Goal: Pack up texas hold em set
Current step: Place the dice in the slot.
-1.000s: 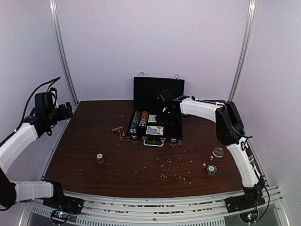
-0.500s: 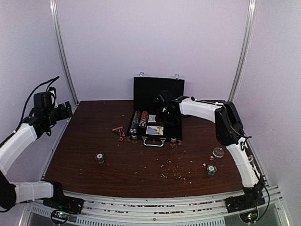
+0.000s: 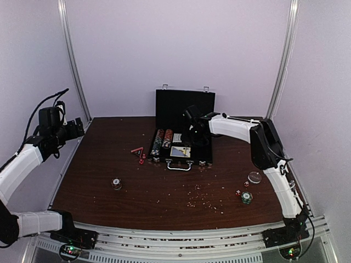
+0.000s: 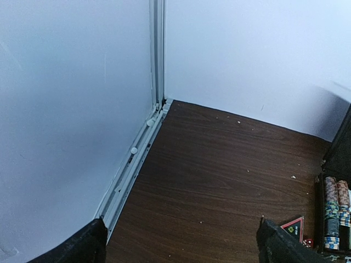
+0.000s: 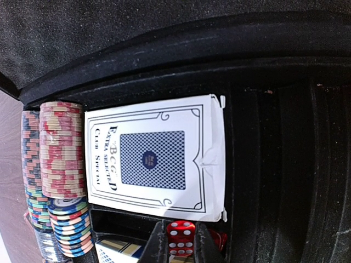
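Pale walls and a metal rail (image 4: 157, 55) close in a dark wooden counter (image 3: 93, 164) dotted with pale specks. At far left the left tool (image 3: 74, 130) hangs high by the wall, its jaws wide apart and holding nothing. On the counter in front of it a loose chip stack (image 3: 117, 183) stands alone. Nearer the middle, a red triangular piece (image 3: 137, 150) and small red dice (image 3: 142, 159) lie just left of the case (image 3: 185, 104). That case sits at the back centre with its lid upright, rows of chips (image 3: 162, 139) filed in its left side and a card deck (image 3: 177, 138) beside them. The right tool (image 3: 194, 129) reaches into the case, clamped on a red die (image 5: 180, 236) over a pocket just in front of the deck. At far right lie a clear round piece (image 3: 254, 177), two loose dice (image 3: 246, 184) and a green chip stack (image 3: 246, 198). I judge the packing roughly half done: most chips and the cards are in, while both outlying stacks, the scattered dice and the lid are left to deal with. Only the right wrist view shows the die pinched between the fingers. Only the overhead view shows what lies outside the case on both sides. The left wrist view adds little beyond the corner and the case's edge.
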`<state>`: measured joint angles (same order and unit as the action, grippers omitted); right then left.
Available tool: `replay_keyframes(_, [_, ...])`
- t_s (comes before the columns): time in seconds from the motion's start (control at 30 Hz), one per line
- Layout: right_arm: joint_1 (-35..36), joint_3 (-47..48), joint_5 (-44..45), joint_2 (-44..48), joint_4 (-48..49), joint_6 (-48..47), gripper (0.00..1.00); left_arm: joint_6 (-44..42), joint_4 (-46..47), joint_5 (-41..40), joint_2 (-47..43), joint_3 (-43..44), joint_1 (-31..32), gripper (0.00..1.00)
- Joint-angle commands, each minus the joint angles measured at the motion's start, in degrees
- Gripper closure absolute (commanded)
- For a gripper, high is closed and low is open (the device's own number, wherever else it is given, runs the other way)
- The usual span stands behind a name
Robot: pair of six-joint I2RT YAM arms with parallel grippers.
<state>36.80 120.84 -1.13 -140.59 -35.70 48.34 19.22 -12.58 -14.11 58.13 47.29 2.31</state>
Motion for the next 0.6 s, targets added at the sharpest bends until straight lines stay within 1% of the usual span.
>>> replay_keyframes(0.0, [-0.32, 0.74, 2.59, -2.2, -0.82, 0.49, 0.89, 0.46, 0.71, -0.34, -1.11, -0.44, 0.24, 0.02])
replay_keyframes(0.13, [-0.37, 0.72, 2.6, -1.67, -1.24, 0.04, 0.82, 0.72, 0.71, -0.26, -1.08, -0.69, 0.24, 0.02])
replay_keyframes(0.43, [-0.32, 0.72, 1.83, 0.17, -1.18, -0.72, 0.73, 0.83, 0.71, -0.48, -1.09, -0.79, 0.19, 0.02])
replay_keyframes(0.57, [-0.32, 0.91, 1.24, 0.79, -0.24, -0.64, 0.71, 0.82, 0.89, -0.39, -0.85, -0.72, 0.2, 0.02])
